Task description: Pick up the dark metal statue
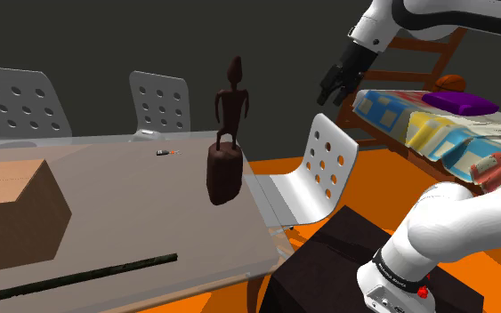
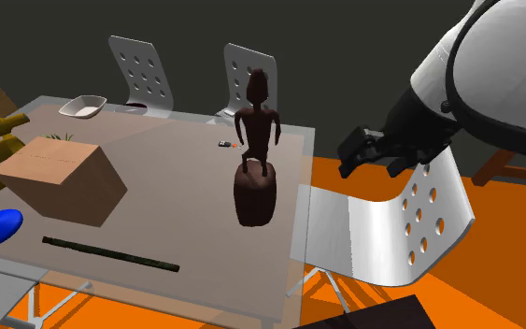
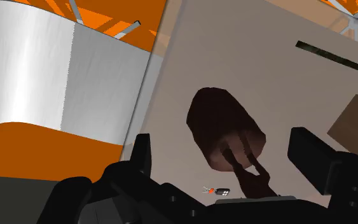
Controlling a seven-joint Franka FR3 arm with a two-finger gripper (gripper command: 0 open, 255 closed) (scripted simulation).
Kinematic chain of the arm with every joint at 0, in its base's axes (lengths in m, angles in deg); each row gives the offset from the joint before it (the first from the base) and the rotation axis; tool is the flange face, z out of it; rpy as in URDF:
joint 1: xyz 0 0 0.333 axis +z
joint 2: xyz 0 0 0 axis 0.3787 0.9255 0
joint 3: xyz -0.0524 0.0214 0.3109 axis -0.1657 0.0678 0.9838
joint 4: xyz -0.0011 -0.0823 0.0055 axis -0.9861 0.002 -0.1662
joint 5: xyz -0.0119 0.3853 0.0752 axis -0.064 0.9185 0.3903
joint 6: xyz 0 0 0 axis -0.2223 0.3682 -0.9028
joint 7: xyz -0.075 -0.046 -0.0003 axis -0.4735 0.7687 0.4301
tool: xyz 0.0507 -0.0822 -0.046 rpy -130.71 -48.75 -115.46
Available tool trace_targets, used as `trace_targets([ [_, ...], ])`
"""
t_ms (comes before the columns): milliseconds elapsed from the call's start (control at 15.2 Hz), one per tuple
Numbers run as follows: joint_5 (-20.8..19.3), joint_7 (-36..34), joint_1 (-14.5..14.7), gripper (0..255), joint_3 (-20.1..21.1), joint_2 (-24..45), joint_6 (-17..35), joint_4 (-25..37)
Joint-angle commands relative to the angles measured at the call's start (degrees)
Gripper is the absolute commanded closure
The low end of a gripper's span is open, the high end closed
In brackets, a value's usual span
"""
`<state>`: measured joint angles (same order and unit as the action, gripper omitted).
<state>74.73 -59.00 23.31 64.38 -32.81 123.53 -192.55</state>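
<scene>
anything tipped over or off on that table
Nothing stands out. The dark statue stands upright on the table near the edge by the white chair, and the open tool hangs apart from it.

The claw is open, its black fingers set wide apart. Between them, untouched, the dark brown statue stands on the pale bench. A small black and orange object lies near the statue. A white chair stands beside the bench edge, over the orange floor.
</scene>
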Motion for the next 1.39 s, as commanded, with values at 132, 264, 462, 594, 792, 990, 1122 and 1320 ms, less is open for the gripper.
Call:
trace_targets([
  [132,0.4,4.9,1.8,0,-1.8,4.8,1.5,2.9],
  [264,1.2,9.8,3.8,0,-3.5,9.7,2.5,6.2],
  [462,2.8,17.1,6.5,0,-5.7,17.1,3.1,11.9],
  [594,4.2,21.9,8.2,0,-7.0,22.0,3.0,16.2],
  [792,6.7,29.0,10.2,0,-8.4,29.5,1.9,23.2],
  [990,9.4,35.7,11.6,0,-9.1,37.0,-0.2,31.1],
  [1122,11.2,39.8,12.2,0,-9.2,42.0,-2.1,36.9],
  [1320,13.7,45.4,12.5,0,-8.6,49.7,-5.6,46.4],
])
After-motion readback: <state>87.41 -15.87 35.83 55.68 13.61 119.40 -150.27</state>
